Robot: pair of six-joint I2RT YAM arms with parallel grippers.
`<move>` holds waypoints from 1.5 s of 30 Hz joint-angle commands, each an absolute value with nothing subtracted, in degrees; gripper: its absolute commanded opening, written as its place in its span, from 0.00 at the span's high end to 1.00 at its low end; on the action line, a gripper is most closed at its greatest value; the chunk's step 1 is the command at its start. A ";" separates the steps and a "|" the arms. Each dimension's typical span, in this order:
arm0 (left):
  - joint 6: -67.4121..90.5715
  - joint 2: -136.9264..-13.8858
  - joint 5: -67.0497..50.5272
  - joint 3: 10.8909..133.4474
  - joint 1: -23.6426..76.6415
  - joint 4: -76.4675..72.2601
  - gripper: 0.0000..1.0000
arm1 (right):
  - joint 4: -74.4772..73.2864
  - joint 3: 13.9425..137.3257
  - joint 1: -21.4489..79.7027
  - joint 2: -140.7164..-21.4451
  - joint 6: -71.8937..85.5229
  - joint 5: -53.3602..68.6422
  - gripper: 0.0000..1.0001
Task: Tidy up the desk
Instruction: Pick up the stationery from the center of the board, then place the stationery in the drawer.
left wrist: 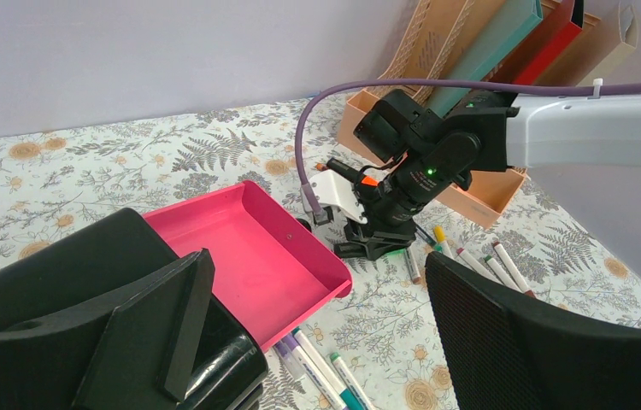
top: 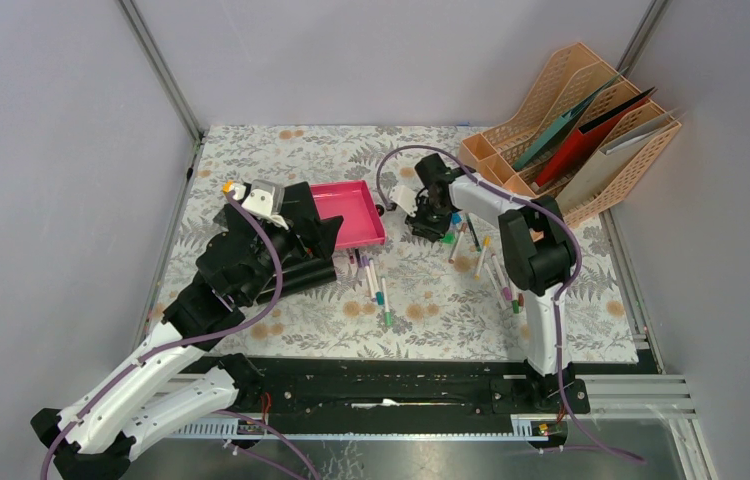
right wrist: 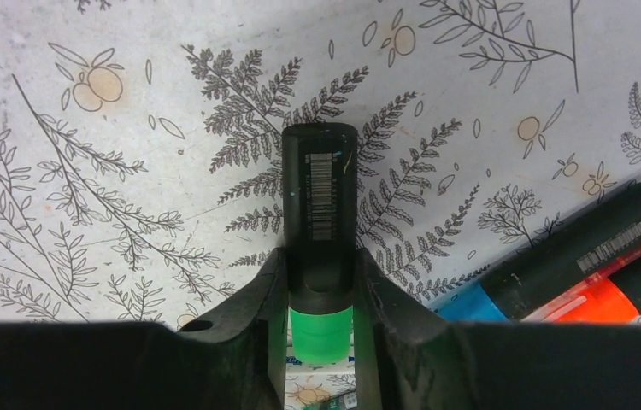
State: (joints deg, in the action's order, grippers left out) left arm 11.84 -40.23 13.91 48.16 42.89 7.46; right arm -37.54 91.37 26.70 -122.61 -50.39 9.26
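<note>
— Where's the desk?
— Flat beneath scattered pens: pale cloth, grey ferns, orange flowers. Right gripper pinches a green-capped black marker (left gripper gapes, empty).

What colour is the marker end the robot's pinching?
Green. The marker shows best in the right wrist view.

Bright, even overhead light, no hard glare anywhere. Desk evenly lit, only soft fuzzy shadow right under right pincer. Right wrist view: black marker between its fingers crisp, barcode visible; pincer body behind them dark, blurry. Left wrist view: left pincer close-up, underexposed, soft; stuff beyond it sharp, mild stretch at edges.
</note>
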 commanded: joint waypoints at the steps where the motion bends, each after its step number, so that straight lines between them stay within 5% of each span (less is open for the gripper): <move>1: 11.06 -39.74 14.15 48.25 42.71 5.80 0.01 | -34.66 89.39 25.30 -121.41 -44.83 11.16 1.00; 16: 11.06 -39.03 14.27 48.25 42.66 5.81 0.01 | -32.49 88.99 21.31 -106.74 -32.97 32.25 1.00; 25: 10.99 -38.86 14.56 48.10 42.70 5.71 0.01 | -25.29 96.47 22.66 -105.24 -12.34 49.14 1.00; 31: 10.74 -38.86 15.10 48.08 42.70 5.83 0.01 | -16.59 99.40 25.75 -110.69 8.61 49.49 1.00; 39: 10.50 -38.71 15.29 48.10 42.66 5.91 0.01 | -15.46 103.75 30.21 -116.27 22.76 34.69 1.00; 45: 10.03 -38.36 15.74 48.08 42.69 6.01 0.01 | -16.17 104.96 31.29 -117.99 22.31 35.17 0.54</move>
State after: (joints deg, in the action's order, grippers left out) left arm 10.94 -39.40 14.41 48.14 42.89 7.53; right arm -17.28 101.19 30.65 -118.02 19.92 36.62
